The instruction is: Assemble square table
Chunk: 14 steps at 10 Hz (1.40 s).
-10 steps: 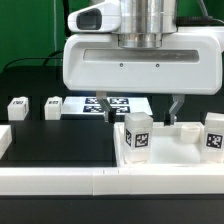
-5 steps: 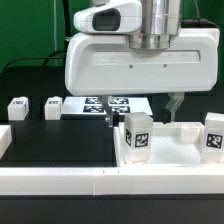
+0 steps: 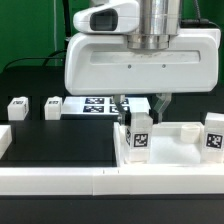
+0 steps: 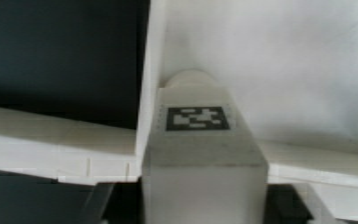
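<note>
The square table's white top (image 3: 178, 148) lies at the front on the exterior view's right. A white tagged leg (image 3: 138, 133) stands upright at its near-left corner, and a second tagged leg (image 3: 213, 136) stands at its right end. My gripper (image 3: 140, 112) hangs straight over the first leg, one finger down each side of its top. In the wrist view that leg (image 4: 197, 150) runs as a white bar with a tag between my jaws, which press on both its sides. My gripper (image 4: 197, 208) is shut on it. The table top (image 4: 309, 80) fills the area beside it.
Two more loose tagged legs (image 3: 16, 107) (image 3: 52, 107) lie on the black mat at the exterior view's left. The marker board (image 3: 100, 104) lies flat behind my gripper. A white border rail (image 3: 60, 180) (image 4: 51, 140) runs along the front edge.
The fingers stood wide apart on either side of the leg a second ago. They have since drawn inward onto it. The arm itself has barely moved.
</note>
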Each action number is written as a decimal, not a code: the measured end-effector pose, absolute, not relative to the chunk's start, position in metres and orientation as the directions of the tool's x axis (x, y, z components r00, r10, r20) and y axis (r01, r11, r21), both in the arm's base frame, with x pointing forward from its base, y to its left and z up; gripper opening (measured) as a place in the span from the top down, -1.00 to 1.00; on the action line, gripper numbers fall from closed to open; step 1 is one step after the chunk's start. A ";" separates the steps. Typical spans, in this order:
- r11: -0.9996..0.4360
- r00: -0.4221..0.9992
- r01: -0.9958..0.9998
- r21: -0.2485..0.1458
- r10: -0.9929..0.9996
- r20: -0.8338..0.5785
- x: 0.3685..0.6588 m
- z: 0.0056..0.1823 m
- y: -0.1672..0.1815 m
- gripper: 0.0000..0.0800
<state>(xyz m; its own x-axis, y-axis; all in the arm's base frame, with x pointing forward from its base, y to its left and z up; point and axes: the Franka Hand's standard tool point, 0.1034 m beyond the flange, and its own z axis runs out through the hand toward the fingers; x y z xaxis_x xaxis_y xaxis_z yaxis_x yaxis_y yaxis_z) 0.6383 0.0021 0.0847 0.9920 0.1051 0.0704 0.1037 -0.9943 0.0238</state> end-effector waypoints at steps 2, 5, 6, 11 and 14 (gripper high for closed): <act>-0.991 0.988 -0.133 0.007 -0.132 0.082 0.638 0.084 0.001 0.30; -0.905 0.900 -0.425 -0.028 -0.426 0.089 0.638 0.083 -0.002 0.29; -0.843 0.839 -0.536 -0.040 -0.538 0.085 0.638 0.083 -0.002 0.29; -0.537 0.533 -0.841 -0.065 -0.843 0.063 0.636 0.083 -0.001 0.29; -0.580 0.577 -0.812 -0.060 -0.814 0.066 0.636 0.083 -0.001 -0.21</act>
<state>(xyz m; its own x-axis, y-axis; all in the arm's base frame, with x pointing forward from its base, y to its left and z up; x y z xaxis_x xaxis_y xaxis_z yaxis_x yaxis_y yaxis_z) 0.6356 -0.0012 0.0830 0.5767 -0.8143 0.0655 -0.8123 -0.5801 -0.0601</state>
